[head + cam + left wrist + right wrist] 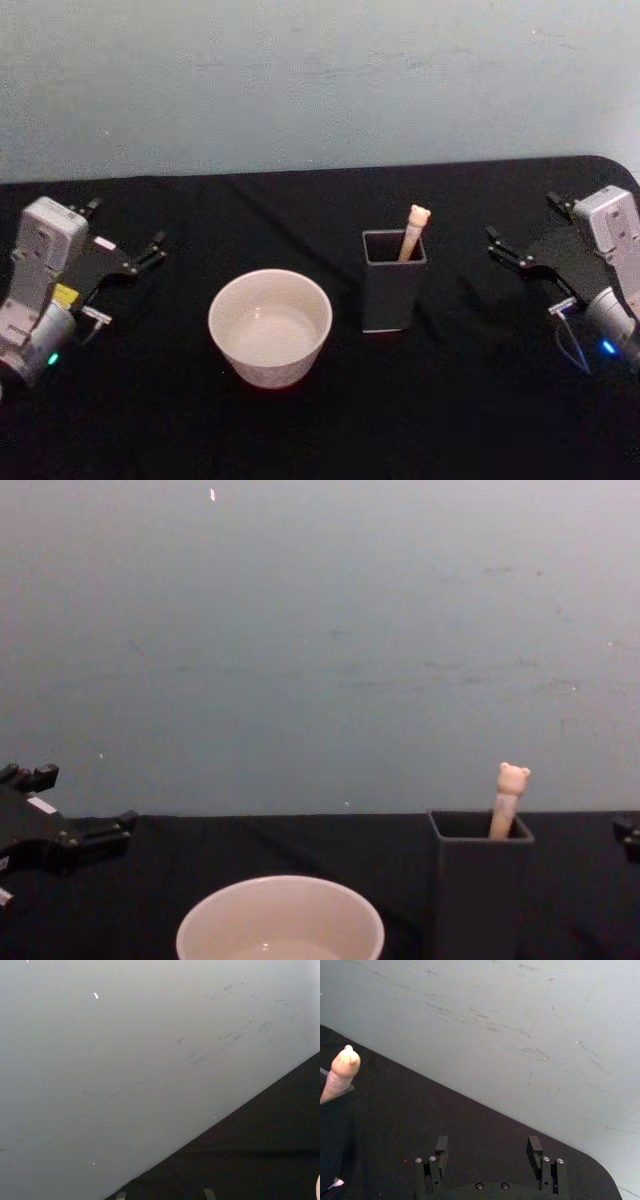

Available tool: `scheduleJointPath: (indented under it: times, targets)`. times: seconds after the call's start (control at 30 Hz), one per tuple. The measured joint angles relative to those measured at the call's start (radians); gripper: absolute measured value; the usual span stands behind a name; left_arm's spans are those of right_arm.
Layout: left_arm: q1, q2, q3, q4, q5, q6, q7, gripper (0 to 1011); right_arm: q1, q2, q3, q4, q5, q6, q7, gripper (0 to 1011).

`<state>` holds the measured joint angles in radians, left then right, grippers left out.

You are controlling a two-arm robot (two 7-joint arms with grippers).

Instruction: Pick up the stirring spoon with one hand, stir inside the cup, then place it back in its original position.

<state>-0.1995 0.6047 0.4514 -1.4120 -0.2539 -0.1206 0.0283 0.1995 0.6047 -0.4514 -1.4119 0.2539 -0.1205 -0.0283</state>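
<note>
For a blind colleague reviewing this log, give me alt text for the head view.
A bear-topped stirring spoon stands in a dark grey square holder on a black table, a wide cream cup to its left. The left gripper and right gripper sit open at either side.

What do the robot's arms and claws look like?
Both arms end in silver-grey boxy wrists carrying black two-fingered grippers. The left gripper has a yellow sticker and a small white label on its wrist, plus a green light. The right gripper has a blue light and a thin bluish cable.
</note>
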Motion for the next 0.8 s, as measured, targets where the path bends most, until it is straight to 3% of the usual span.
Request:
scheduleJointPath:
  times: [0.8]
  targets:
    - [0.000,0.000,0.000,0.000,0.000,0.000,0.000,1001,0.000,0.000,0.000,0.000,0.000,0.000,0.000,1002]
